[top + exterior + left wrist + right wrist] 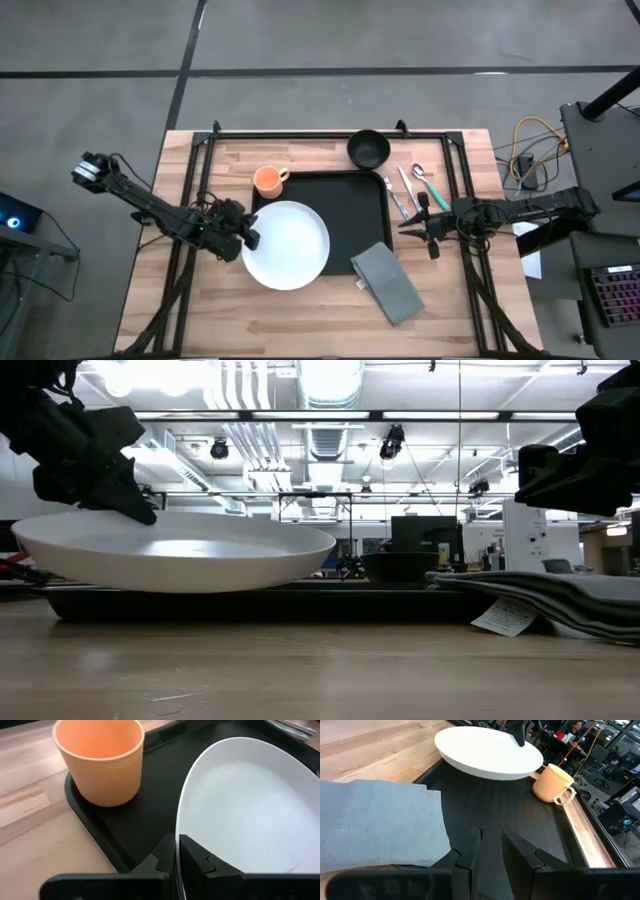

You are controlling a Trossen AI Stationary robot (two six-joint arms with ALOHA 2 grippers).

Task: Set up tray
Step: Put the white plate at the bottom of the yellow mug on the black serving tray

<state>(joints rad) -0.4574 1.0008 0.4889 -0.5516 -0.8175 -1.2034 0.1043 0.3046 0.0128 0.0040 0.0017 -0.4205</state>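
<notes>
Wooden tabletop carries your tray (pixel 362 215); left gripper (pixel 243 232) pinches the white plate (pixel 292 245) rim to seat it there, right gripper (pixel 425 226) waits beside the tray, slightly parted, empty.

The white plate (pixel 287 245) covers much of the tray (pixel 355 215) in the high view, hiding the tray's near left corner and the left part of its floor. The grey napkin (pixel 388 283) overlaps the tray's near right corner. In the low view the tray (pixel 260 603) shows only as a thin dark edge under the plate (pixel 175 550), and the black bowl (pixel 400 565) is half hidden behind its rim. In the left wrist view the plate (pixel 250 815) is cut off by the picture's edge, and the orange cup (pixel 100 762) loses the far part of its rim there. The cutlery (pixel 412 190) beside the tray is a fork, a knife and a spoon. The right gripper (pixel 432 228) holds nothing.
</notes>
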